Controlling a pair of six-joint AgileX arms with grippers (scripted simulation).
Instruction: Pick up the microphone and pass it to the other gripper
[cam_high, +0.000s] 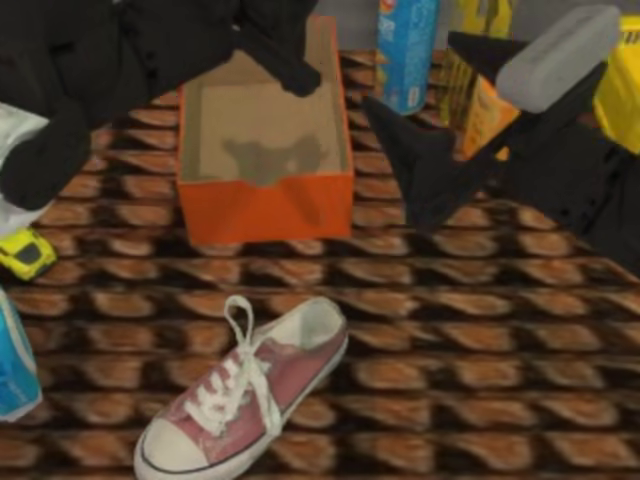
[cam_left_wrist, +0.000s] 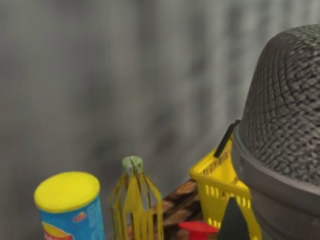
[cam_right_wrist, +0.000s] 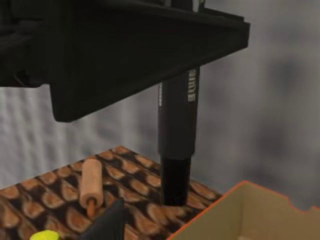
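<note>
We are midway through the handover. Our left gripper (cam_high: 285, 55), up over the far end of the orange box (cam_high: 265, 205), pinches the microphone (cam_right_wrist: 176, 145) near its mesh head (cam_left_wrist: 285, 125), and the black handle hangs down free above the table (cam_high: 450, 330). Our right gripper (cam_high: 395, 160) waits just beside the box with its fingers spread, apart from the handle. Next, we judge, it must close in, straddle the bare handle and clamp before the left lets go.

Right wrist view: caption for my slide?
Black stick microphone handle hanging upright from a dark pincer above the patterned table, beside the orange box.
</note>
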